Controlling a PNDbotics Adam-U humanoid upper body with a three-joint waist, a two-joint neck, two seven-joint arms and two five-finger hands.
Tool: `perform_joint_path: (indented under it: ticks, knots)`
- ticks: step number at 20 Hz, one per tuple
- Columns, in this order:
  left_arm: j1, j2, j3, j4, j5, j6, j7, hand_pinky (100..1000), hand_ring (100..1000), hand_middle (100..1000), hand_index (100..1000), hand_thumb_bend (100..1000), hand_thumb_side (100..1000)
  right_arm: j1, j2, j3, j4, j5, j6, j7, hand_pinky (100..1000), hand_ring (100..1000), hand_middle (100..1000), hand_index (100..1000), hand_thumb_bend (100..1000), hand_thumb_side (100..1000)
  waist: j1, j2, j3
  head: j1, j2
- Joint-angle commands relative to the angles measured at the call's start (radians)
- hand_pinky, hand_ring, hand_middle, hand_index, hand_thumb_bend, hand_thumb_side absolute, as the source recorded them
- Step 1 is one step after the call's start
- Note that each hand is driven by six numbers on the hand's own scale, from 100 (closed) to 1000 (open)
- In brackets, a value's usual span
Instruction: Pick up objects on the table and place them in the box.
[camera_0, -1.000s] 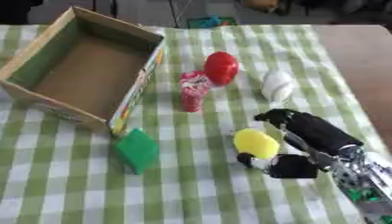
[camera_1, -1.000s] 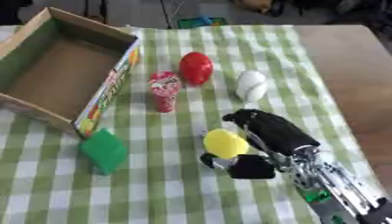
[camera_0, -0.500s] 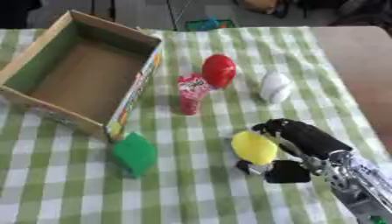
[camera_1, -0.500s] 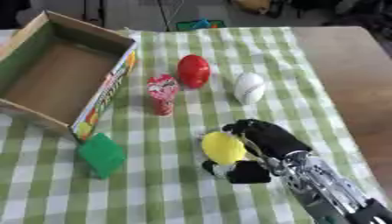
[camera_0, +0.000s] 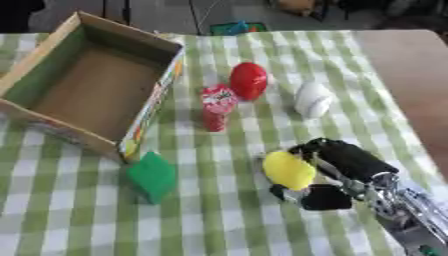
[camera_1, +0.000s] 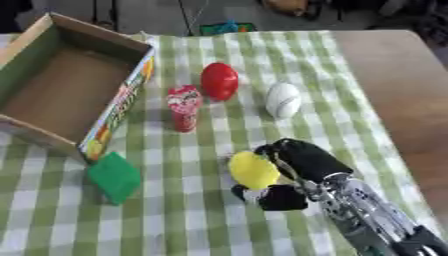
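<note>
So the cardboard box (camera_0: 96, 90) sits at the far left of the green checked tabletop (camera_0: 219, 210), open side up, and as far as I can see it's got nothing in it. That means the task is basically at square one: zero objects dropped in so far.

The right hand (camera_0: 337, 167) comes in from the lower right and is just starting to close on a yellow lemon-shaped thing (camera_0: 289, 170), fingers at the far side and the thumb tucked under the near side. Can't really tell if the lemon is off the cloth yet or just sitting there; looks like it's touching or barely above it. Left hand doesn't show up anywhere.

Still waiting on the tabletop:
- a red egg-shaped object (camera_0: 248, 81), near the middle
- a small red and white packet or bottle thing (camera_0: 216, 107) standing just beside it, close to the box's wall
- a white ball (camera_0: 312, 99), looks like a baseball, to the right of those
- a green block (camera_0: 153, 175) right off the near corner of the box

My read: first pick is underway, lemon needs to travel left across the whole cloth into the box, then four more to go.
</note>
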Motion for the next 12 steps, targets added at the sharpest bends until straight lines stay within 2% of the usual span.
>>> perform_joint_path:
  ticks: [1,5,10,12]
  knots:
    - [-0.010,0.016,0.009,-0.014,0.000,-0.001,0.006,774,748,745,775,100,1000,-0.013,-0.032,-0.003,-0.002,-0.003,0.005,-0.006,808,871,516,851,513,792,0.002,-0.017,0.002,-0.004,-0.014]
    - [-0.009,0.016,0.010,-0.014,-0.001,0.001,0.010,774,745,743,773,100,1000,-0.015,-0.034,-0.003,0.002,0.001,0.014,-0.016,798,855,476,801,462,753,0.002,-0.015,0.003,-0.005,-0.015]
    - [-0.011,0.017,0.011,-0.014,-0.004,0.001,0.015,773,742,741,772,100,1000,-0.017,-0.036,-0.005,-0.005,0.005,0.034,-0.047,781,818,397,699,357,679,0.000,-0.015,0.002,-0.006,-0.013]
    - [-0.011,0.017,0.011,-0.014,-0.005,0.001,0.017,773,742,741,772,100,1000,-0.017,-0.037,-0.004,-0.006,0.003,0.042,-0.059,778,814,393,694,347,676,0.000,-0.015,0.002,-0.007,-0.013]
